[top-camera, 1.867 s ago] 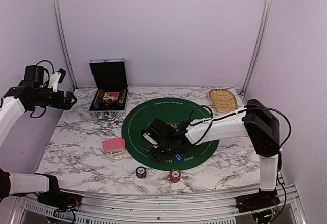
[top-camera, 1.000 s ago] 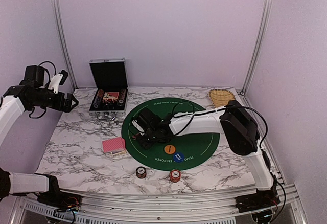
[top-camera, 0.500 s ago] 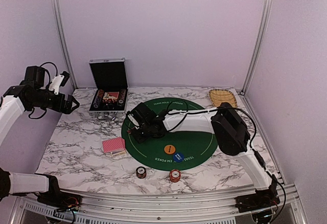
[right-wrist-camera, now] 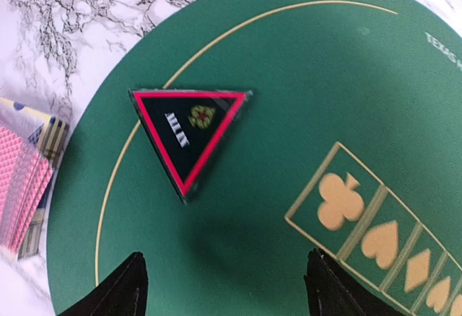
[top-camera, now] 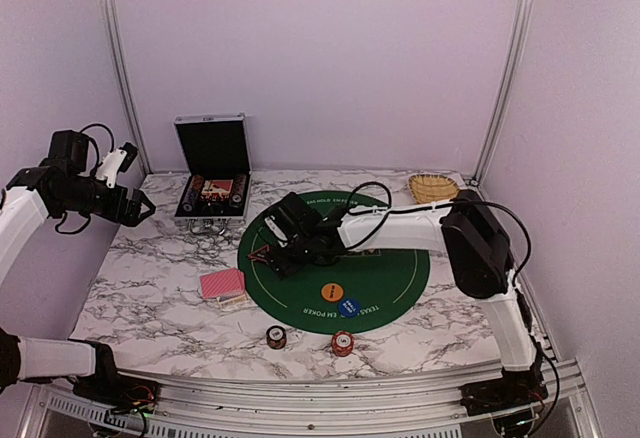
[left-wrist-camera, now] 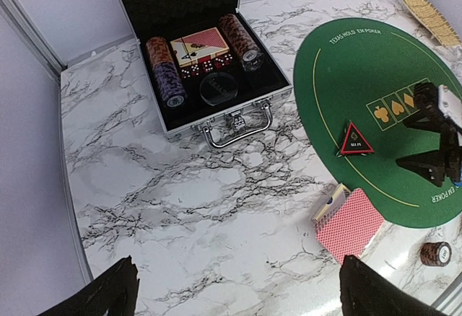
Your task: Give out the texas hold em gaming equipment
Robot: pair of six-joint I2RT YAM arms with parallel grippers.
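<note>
Marker [right-wrist-camera: 191, 134], triangular and red-edged, lies flat on the green mat [right-wrist-camera: 303, 78] near its rim, free of any grip. I see the right gripper [right-wrist-camera: 224, 258] just above it, fingers apart and empty. Left gripper [left-wrist-camera: 237, 265] hangs over the marble table [left-wrist-camera: 180, 208], fingers wide apart, holding nothing.

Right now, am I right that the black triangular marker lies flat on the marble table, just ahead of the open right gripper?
Not quite. The triangular marker lies flat on the green mat, near its edge, not on the marble table; the right wrist view shows this. The rest holds: it is just ahead of the open right gripper.
</note>
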